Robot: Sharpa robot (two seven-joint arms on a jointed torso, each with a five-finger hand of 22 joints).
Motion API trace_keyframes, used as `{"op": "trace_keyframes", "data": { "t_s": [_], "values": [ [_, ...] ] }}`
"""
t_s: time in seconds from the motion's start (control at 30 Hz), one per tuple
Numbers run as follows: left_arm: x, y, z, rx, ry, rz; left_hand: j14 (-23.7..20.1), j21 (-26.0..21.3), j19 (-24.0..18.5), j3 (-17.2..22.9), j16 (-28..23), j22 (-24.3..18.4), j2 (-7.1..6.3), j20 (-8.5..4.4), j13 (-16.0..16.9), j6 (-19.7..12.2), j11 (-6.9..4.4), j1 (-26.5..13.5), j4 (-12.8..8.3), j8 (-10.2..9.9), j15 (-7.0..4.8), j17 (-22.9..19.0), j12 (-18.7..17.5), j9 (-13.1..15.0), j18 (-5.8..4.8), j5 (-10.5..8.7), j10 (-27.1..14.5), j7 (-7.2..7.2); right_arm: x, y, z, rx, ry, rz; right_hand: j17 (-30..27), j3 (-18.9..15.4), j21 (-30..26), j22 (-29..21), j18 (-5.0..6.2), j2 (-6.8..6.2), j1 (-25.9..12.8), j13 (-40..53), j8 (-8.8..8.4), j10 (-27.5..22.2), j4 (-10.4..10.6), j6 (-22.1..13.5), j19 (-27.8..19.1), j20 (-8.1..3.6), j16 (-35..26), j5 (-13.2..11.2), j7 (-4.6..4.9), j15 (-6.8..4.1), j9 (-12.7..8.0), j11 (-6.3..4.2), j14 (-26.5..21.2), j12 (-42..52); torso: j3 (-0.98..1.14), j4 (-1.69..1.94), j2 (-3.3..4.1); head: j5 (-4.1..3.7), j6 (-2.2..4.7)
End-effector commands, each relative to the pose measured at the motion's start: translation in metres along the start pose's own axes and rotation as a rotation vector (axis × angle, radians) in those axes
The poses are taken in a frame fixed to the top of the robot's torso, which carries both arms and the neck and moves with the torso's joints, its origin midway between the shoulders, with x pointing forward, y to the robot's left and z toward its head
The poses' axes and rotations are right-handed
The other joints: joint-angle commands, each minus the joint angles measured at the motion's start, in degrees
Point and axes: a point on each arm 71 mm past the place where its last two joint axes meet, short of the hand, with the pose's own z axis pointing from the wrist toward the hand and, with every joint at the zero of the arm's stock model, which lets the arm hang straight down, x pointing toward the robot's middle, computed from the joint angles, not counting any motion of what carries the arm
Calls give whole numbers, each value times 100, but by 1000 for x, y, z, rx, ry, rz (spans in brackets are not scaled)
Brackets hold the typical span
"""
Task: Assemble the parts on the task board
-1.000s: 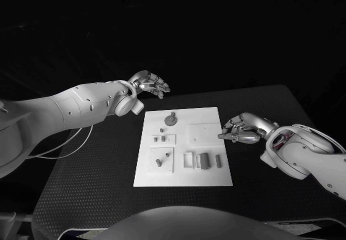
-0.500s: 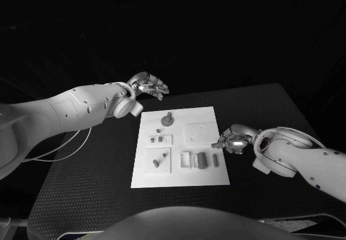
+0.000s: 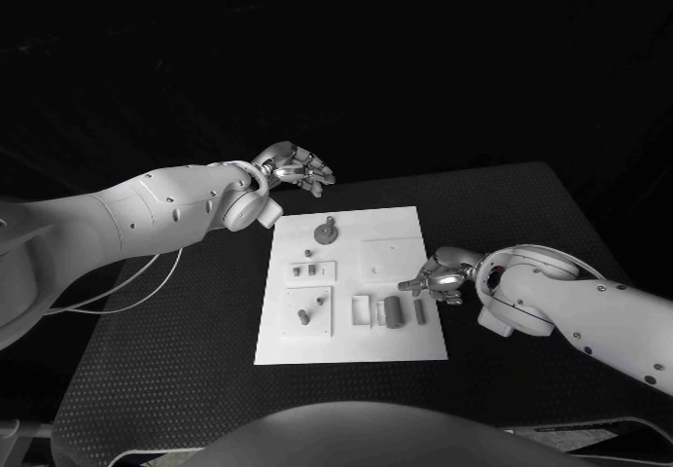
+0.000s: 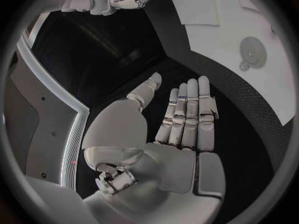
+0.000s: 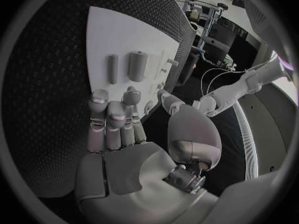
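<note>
Two hands hold nothing; the left hand (image 3: 298, 167) hovers past the board's (image 3: 393, 341) far left corner, fingers apart and empty; the right hand (image 3: 438, 276) hangs over the board's right edge, fingers loosely extended, just beside two cylinders lying on their sides; a round part (image 3: 326, 233) lies near the far edge.

Dim surroundings, sharp focus, fisheye-bent edges
</note>
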Motion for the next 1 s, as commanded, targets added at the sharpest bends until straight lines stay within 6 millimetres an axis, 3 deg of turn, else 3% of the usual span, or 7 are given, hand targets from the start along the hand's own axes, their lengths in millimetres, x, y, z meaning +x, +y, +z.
{"op": "trace_keyframes", "data": {
  "t_s": [0.03, 0.23, 0.4, 0.7, 1.0],
  "values": [
    [3, -2, 0, 10, 17, -11, 34, -15, 21, 4, -29, -6, 19, 9, -6, 0, -2, -61, 18, 19, -4, 8, 26, -8, 61, -12, 3, -11, 6, 1, 3, 20, 73, -35, 123, 4, 35, 103, 388, -22, -63, 43, 5, 13, 65, 64, 11, -28, 50, -44, 0, -23, 20, -34, 82, 80, -8, -2, 14, 29, 1],
    [3, -2, 0, 10, 20, -12, 34, -15, 20, 5, -31, -6, 22, 9, -7, -1, -2, -67, 19, 19, -4, 11, 26, -9, 61, -11, 3, -11, 14, 1, 9, 27, 110, -72, 379, -2, 76, 107, 388, -40, -124, 92, 3, 25, 135, 109, 29, -43, 126, -94, -17, -37, 47, -51, 202, 182, -12, -4, 23, 22, 1],
    [4, -2, 1, 9, 22, -13, 34, -16, 19, 6, -35, -6, 25, 10, -9, -3, -2, -79, 21, 17, -4, 14, 25, -11, 61, -11, 1, -10, 19, 3, 13, 23, 116, -84, 512, 42, 100, 100, 388, -195, -169, 122, -27, 29, 258, 119, 30, -62, 153, -312, -23, -43, 64, -58, 245, 264, -10, 0, 30, -1, 1],
    [4, -2, 0, 9, 26, -14, 32, -17, 15, 8, -45, -8, 34, 10, -13, -7, 0, -107, 26, 14, -3, 23, 23, -15, 60, -10, -3, -7, 22, 9, 20, 16, 107, -127, 517, 74, 107, 97, 388, -179, -148, 151, -37, 28, 297, 127, 26, -68, 140, -330, -25, -45, 75, -59, 236, 317, -17, -12, 43, 46, 1],
    [3, -1, 0, 6, 26, -14, 31, -17, 12, 10, -55, -10, 46, 11, -17, -11, 2, -143, 31, 12, -2, 33, 22, -19, 59, -11, -5, -5, 26, 15, 27, 15, 122, -153, 535, 69, 116, 98, 388, -131, -123, 168, -45, 14, 293, 132, 23, -67, 135, -295, -24, -45, 83, -59, 238, 346, -19, -3, 56, 70, 1]
  ]
}}
